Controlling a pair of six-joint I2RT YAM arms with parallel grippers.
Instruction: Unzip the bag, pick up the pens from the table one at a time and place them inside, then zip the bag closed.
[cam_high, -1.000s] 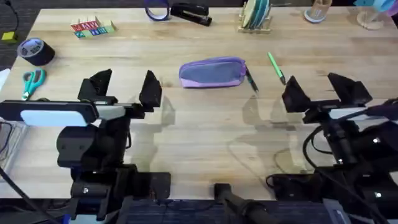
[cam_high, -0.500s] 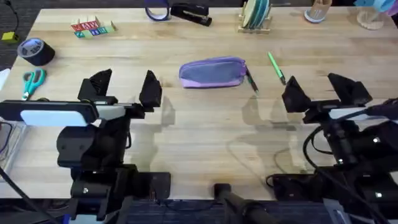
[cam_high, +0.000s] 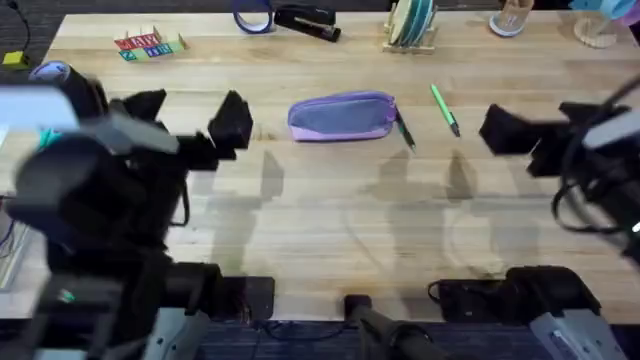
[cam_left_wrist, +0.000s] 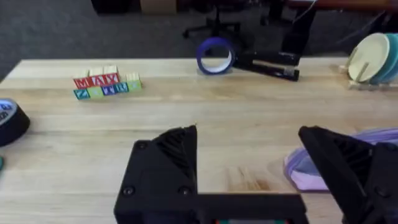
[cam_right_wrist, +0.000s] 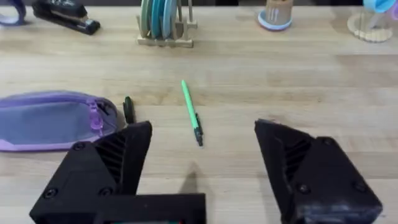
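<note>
The lavender bag (cam_high: 342, 117) lies zipped in the middle of the table (cam_high: 330, 215), its pull end toward the right. A dark pen (cam_high: 404, 130) rests against that end, and a green pen (cam_high: 445, 108) lies a little farther right. My left gripper (cam_high: 190, 115) hovers open to the left of the bag, holding nothing. My right gripper (cam_high: 545, 125) hovers open to the right of the green pen, also holding nothing. In the left wrist view the bag (cam_left_wrist: 297, 174) shows behind one finger of the left gripper (cam_left_wrist: 249, 162). The right wrist view has the bag (cam_right_wrist: 50, 121), dark pen (cam_right_wrist: 128, 109) and green pen (cam_right_wrist: 191, 112) beyond the right gripper (cam_right_wrist: 202, 168).
Along the far edge stand letter blocks (cam_high: 148, 45), a blue tape roll (cam_high: 253, 17), a black stapler (cam_high: 305, 20), a plate rack (cam_high: 410, 25) and a cup (cam_high: 512, 18). A duct tape roll (cam_high: 55, 75) sits at the far left.
Both arms have risen and look larger and blurred. The left gripper shifted slightly left and away from me; the right gripper swung right. Bag and pens have not moved.
</note>
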